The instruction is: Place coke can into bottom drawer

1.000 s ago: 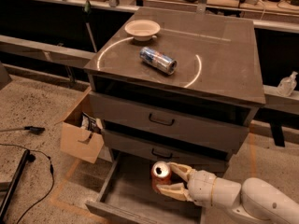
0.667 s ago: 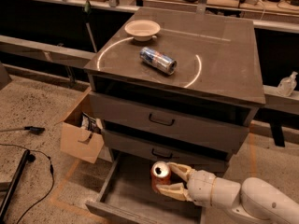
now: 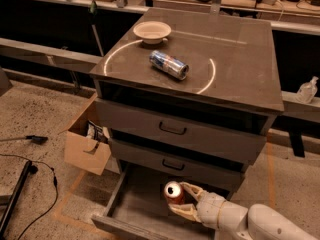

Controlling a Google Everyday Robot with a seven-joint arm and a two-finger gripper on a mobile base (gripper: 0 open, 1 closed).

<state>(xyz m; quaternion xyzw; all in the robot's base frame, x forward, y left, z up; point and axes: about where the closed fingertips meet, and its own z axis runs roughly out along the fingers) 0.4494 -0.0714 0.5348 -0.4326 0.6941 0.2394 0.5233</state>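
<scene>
The coke can (image 3: 174,192), red with a silver top, stands upright between the fingers of my gripper (image 3: 181,200), over the floor of the open bottom drawer (image 3: 142,207). My gripper reaches in from the lower right, on a white arm, and is shut on the can. I cannot tell whether the can's base touches the drawer floor. The drawer is pulled out at the foot of the grey-brown cabinet, below two closed drawers with black handles.
A blue-and-silver can (image 3: 169,65) lies on its side on the cabinet top, next to a white bowl (image 3: 152,32). An open cardboard box (image 3: 87,141) stands on the floor left of the cabinet. Black cables (image 3: 30,184) lie at the far left.
</scene>
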